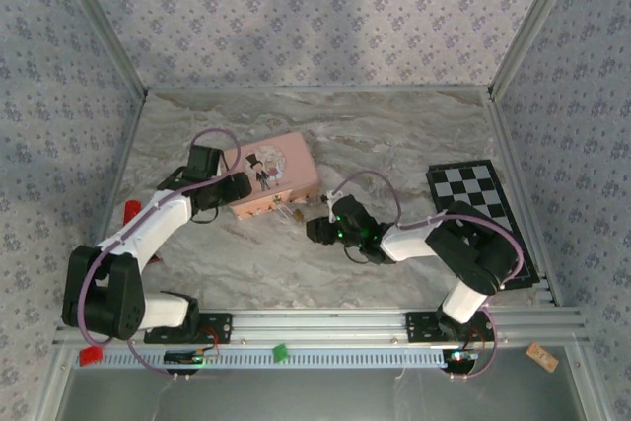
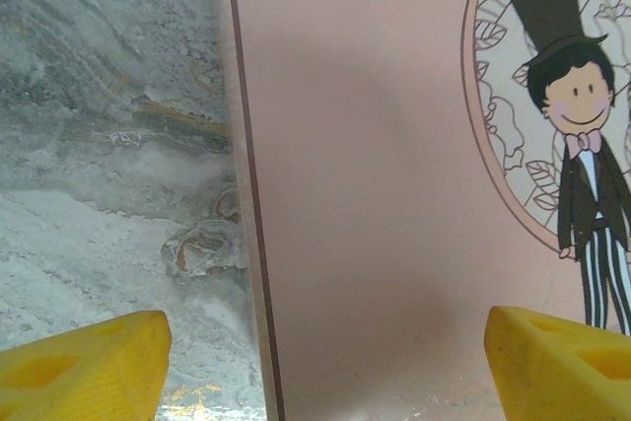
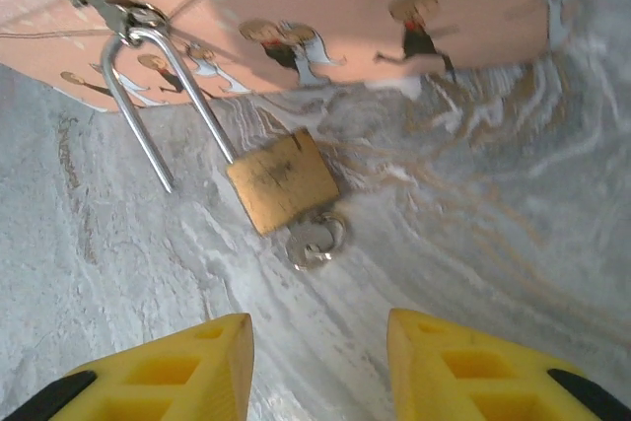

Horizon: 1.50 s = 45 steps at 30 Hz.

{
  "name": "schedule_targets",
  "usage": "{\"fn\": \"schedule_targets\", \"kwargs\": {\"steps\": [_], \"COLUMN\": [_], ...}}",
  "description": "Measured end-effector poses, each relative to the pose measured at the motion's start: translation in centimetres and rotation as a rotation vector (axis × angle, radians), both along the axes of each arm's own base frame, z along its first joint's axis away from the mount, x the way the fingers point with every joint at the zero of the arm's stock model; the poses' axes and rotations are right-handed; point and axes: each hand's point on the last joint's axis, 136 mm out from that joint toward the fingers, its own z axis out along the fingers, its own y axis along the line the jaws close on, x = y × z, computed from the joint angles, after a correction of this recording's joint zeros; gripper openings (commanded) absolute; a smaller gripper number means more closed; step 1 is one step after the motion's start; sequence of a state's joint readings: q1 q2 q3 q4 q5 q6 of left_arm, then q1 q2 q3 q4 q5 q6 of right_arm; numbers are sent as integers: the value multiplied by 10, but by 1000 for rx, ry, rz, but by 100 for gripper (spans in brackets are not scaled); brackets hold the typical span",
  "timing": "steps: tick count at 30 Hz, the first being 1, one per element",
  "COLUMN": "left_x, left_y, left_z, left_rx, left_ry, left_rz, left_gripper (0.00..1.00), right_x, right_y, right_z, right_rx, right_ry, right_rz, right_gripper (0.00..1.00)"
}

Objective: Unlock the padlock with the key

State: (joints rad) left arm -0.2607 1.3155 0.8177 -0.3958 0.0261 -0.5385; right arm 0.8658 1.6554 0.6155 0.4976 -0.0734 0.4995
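The small brass padlock (image 3: 283,181) lies on the marble table, its silvery shackle (image 3: 148,96) hooked through the metal hasp (image 3: 108,2) of the pink tin (image 1: 281,170). One shackle leg ends free beside the brass body. The key (image 3: 314,241) sticks out of the padlock's bottom. My right gripper (image 3: 320,362) is just short of the key, open, with nothing between its yellow fingers (image 3: 187,372). In the top view the right gripper (image 1: 317,229) is near the tin's front. My left gripper (image 2: 325,362) is open wide over the tin's left edge, one finger above the table and one above the lid.
A chessboard (image 1: 478,209) lies at the right side of the table. A small red object (image 1: 131,209) sits by the left wall. Patterned walls close the table in on three sides.
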Motion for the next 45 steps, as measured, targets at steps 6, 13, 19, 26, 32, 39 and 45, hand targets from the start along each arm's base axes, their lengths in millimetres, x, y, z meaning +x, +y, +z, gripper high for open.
{"fn": "schedule_targets", "kwargs": {"steps": [6,13,19,26,32,39,45], "left_x": [1,-2,-5,-7,-6,-6,-6], "left_y": [-12,-33,-54,-63,-66,-76,-77], "left_z": [-8,-8,-9,-9,-10,-9,-9], "left_rx": [-52,-67,-79,-88,-83,-84,-86], "left_ry": [10,5,-4,-4,-5,-10,-11], "left_rz": [-36,-87,-127,-140,-136,-147,-145], "left_gripper": [81,80,80,79,79,79,79], "right_x": [14,27,24,28,31,39,42], "right_y": [17,12,17,13,16,24,23], "right_z": [27,15,9,9,6,16,13], "right_rx": [-108,-176,-130,-114,-89,-4,3], "right_ry": [-109,-69,-3,4,36,86,113], "right_rz": [192,324,409,407,372,283,241], "right_gripper": [39,37,37,35,34,33,33]}}
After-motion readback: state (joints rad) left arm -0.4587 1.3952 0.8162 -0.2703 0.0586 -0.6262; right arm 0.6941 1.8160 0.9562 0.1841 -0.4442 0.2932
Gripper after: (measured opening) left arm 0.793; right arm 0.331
